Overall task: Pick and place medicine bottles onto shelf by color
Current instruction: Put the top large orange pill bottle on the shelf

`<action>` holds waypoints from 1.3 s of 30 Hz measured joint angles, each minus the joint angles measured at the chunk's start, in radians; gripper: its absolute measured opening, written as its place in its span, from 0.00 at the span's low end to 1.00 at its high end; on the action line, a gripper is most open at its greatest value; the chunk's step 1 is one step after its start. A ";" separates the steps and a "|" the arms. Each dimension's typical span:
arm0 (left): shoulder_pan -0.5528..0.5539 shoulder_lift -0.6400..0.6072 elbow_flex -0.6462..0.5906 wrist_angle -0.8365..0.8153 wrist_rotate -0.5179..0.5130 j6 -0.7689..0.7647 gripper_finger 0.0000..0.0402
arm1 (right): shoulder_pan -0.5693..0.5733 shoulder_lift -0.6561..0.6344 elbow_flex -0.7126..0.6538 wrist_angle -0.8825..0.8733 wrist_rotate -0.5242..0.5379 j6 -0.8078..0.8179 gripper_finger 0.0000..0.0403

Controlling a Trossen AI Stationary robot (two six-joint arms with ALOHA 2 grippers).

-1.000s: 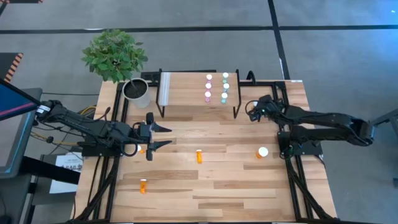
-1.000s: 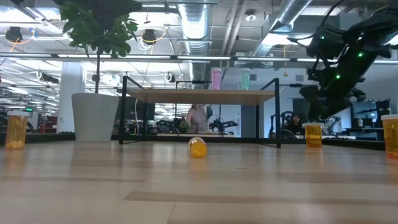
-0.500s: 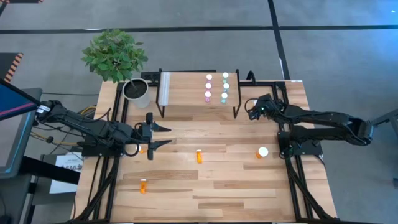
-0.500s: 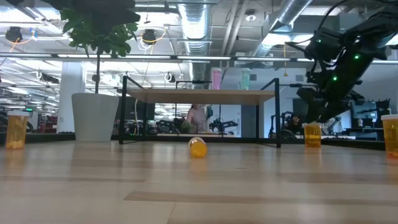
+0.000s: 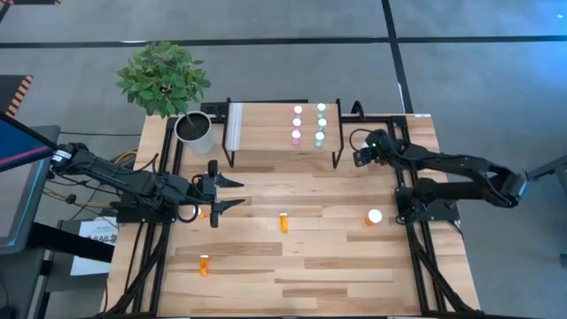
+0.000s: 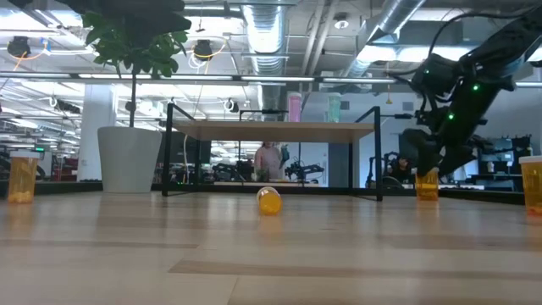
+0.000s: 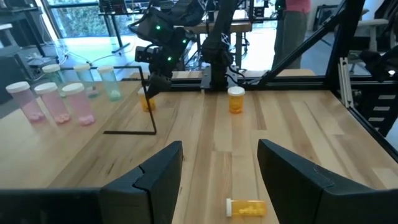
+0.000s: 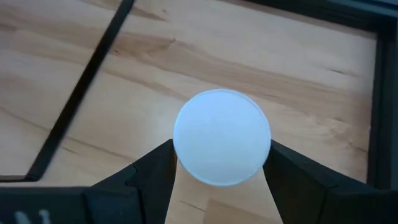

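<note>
My right gripper (image 5: 359, 155) hangs over a small orange bottle (image 6: 428, 184) that stands on the table by the shelf's right leg. In the right wrist view its open fingers (image 8: 152, 171) stand on either side of the bottle's white cap (image 8: 222, 137). The shelf (image 5: 266, 133) carries pink bottles (image 5: 297, 124) and teal bottles (image 5: 321, 122) standing on its plank. My left gripper (image 5: 232, 195) is open and empty at the table's left. Other orange bottles stand or lie on the table: one lies mid-table (image 5: 283, 221), one stands at the right (image 5: 374, 216), one lies near left (image 5: 204, 264). My right gripper comes at the orange bottle from above, pointing down, one finger on each side of the cap (image 8: 186, 155). I cannot tell whether the fingers touch it. The bottle stands upright on the table.
A white plant pot (image 5: 195, 131) with a leafy plant stands at the far left beside the shelf. Another orange bottle (image 5: 202, 213) sits just beside my left gripper. The shelf's black leg (image 8: 81, 93) runs close by my right gripper. A person shows in the room behind (image 6: 269, 161).
My right gripper has gone down and a little toward the far edge, over the orange bottle by the shelf's right leg. The bottle has stayed upright on the table.
</note>
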 joint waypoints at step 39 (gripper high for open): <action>0.000 0.002 0.000 0.004 0.029 -0.089 0.50 | 0.443 -0.366 0.225 -0.268 -0.019 0.166 0.51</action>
